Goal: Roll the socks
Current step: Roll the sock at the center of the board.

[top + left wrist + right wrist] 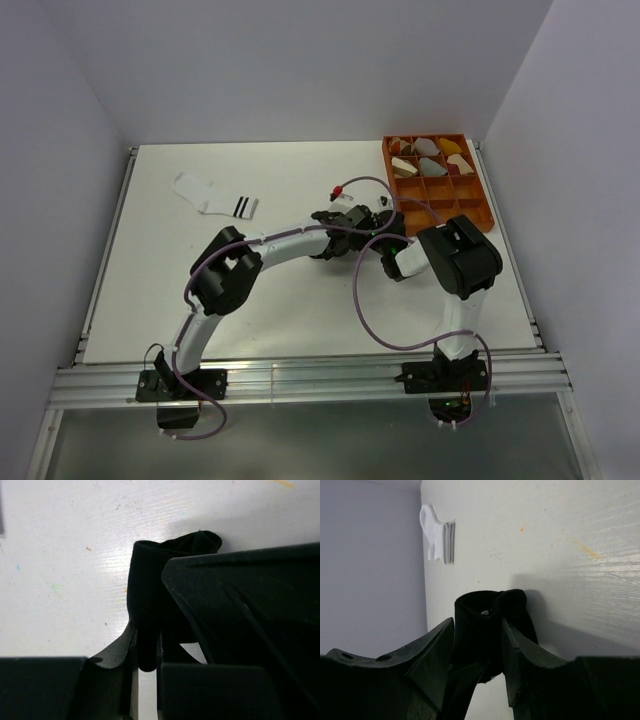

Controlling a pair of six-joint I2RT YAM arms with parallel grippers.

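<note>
The black sock (150, 580) is bunched into an upright roll above the table, near the middle, with both grippers meeting on it. My left gripper (146, 645) is shut on a narrow fold of it, pinched between the two fingers. In the right wrist view the roll of the black sock (515, 602) fills the gap of my right gripper (478, 625), and both fingers close in on its sides. From above, the left gripper (345, 222) and right gripper (378, 232) nearly touch. The white sock (213, 195) with black cuff stripes lies flat at the far left, also in the right wrist view (437, 535).
An orange compartment tray (485, 190) stands at the far right corner, holding several rolled bundles (430, 155) in its back cells. Purple cables loop from both arms over the table's middle. White walls close in the left, back and right.
</note>
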